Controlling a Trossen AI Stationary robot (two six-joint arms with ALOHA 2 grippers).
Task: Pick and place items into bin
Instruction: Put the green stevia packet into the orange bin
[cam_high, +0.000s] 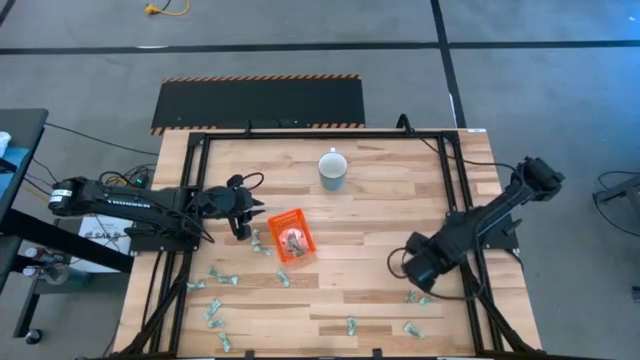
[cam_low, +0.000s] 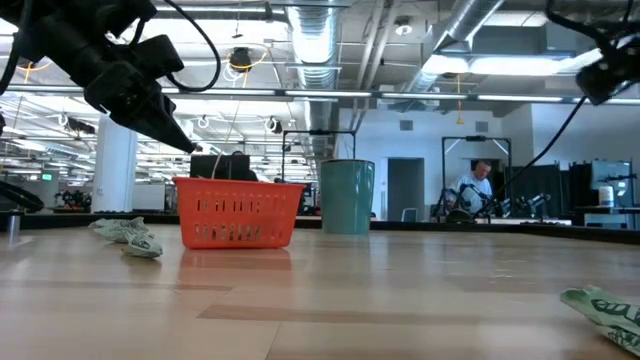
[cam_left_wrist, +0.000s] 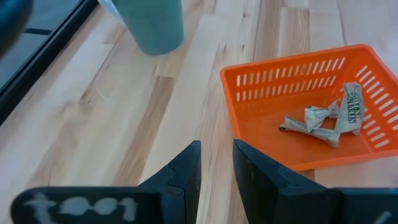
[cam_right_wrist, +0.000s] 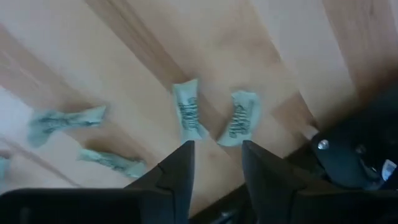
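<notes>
Candies (cam_high: 214, 312) lie scattered over my wooden table (cam_high: 360, 215), most of them along the near edge and toward the left side, with a few more at the right near the frame rail. My orange bin (cam_high: 291, 236) sits around the middle of the table, slightly left of centre, and I can see several wrapped candies already lying in it (cam_left_wrist: 323, 118). A pale blue mug (cam_high: 332, 169) stands upright beyond the bin, well apart from it. My left gripper (cam_left_wrist: 216, 163) hangs above the table just beside the bin's left side, pointing toward it; its fingers (cam_left_wrist: 186, 171) stand a narrow gap apart with nothing between them that I can see. From table height that gripper shows raised off the wood, above and left of the bin (cam_low: 240, 211), with a candy (cam_low: 128, 235) lying on the table beside the bin. My right gripper (cam_right_wrist: 215, 149) is over the right near part of the table, pointing down at the wood; its fingers (cam_right_wrist: 177, 165) are spread with nothing held, and two candies (cam_right_wrist: 188, 112) lie side by side on the table right beyond the fingertips, with others (cam_right_wrist: 62, 121) off to one side. A person sits at a desk in the room behind the table (cam_low: 478, 190).
</notes>
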